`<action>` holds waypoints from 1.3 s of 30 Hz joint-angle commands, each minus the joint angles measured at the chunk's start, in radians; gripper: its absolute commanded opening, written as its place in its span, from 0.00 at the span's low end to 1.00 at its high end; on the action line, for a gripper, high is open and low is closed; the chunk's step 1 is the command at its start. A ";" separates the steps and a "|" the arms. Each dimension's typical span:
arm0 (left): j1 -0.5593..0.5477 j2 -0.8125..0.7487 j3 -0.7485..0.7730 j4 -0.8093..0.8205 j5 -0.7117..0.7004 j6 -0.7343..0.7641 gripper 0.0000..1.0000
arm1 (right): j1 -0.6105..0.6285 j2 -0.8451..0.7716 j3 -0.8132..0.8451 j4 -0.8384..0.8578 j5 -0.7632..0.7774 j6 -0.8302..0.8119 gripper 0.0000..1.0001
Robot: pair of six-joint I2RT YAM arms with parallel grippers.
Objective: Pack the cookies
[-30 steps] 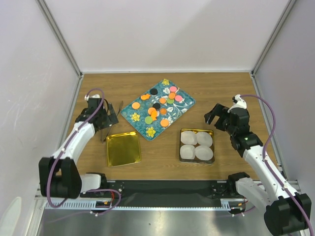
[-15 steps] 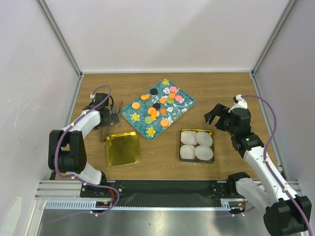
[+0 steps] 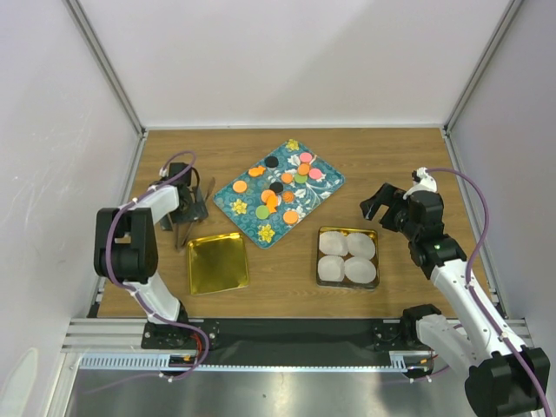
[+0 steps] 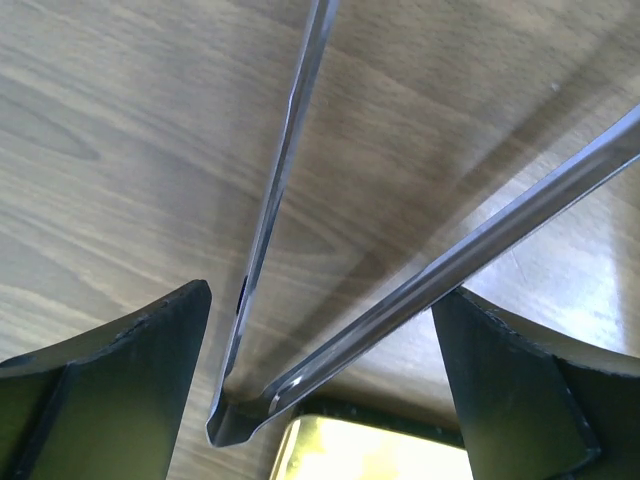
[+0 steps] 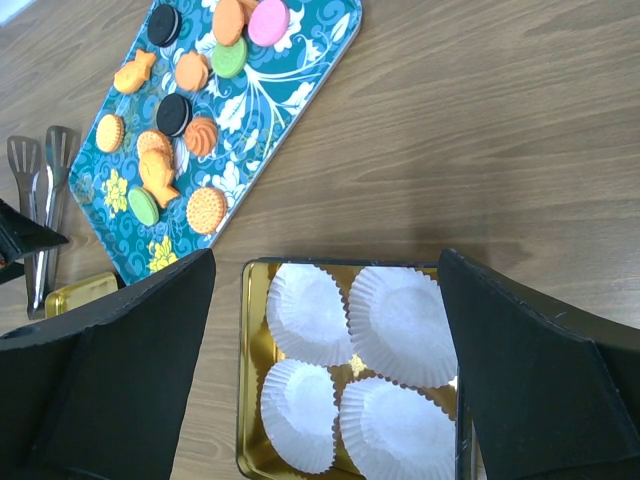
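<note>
The cookies [image 3: 280, 184], small flat discs in orange, green, pink and black, lie on a teal floral tray [image 3: 323, 187]; they also show in the right wrist view [image 5: 185, 110]. My left gripper [image 3: 187, 208] is open and low over the metal tongs [image 3: 189, 224] left of the tray. In the left wrist view the tongs [image 4: 282, 190] lie on the wood between my spread fingers, at my left gripper [image 4: 322, 300]. My right gripper [image 3: 375, 201] is open and empty above the table, right of the tray; in the right wrist view it [image 5: 328, 258] is over the cup tin's far edge.
A gold tin [image 3: 321, 233] holds several white paper cups [image 3: 347, 257], near the right arm; its rim shows in the right wrist view [image 5: 243, 380]. An empty gold tin [image 3: 217, 262] lies just below the tongs, and its edge shows in the left wrist view [image 4: 380, 455]. White walls enclose the table.
My left arm has folded in, its elbow swinging right and up, while the gripper stays over the tongs. The right arm, tray and tins have not moved.
</note>
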 commanded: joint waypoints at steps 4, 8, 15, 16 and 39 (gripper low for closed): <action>0.068 0.043 0.068 0.021 0.028 -0.034 0.95 | -0.008 -0.016 0.015 0.013 -0.010 -0.012 1.00; 0.093 0.051 0.076 0.056 0.085 -0.083 0.91 | -0.008 -0.019 0.014 0.014 -0.015 -0.012 1.00; 0.093 0.102 0.085 0.107 0.166 -0.138 0.72 | -0.011 -0.024 0.006 0.022 -0.013 -0.012 1.00; 0.093 0.105 0.082 0.118 0.198 -0.147 0.70 | -0.013 -0.025 0.004 0.024 -0.012 -0.012 1.00; 0.094 0.157 0.191 0.018 0.019 0.007 0.95 | -0.011 -0.039 -0.003 0.031 -0.030 -0.016 1.00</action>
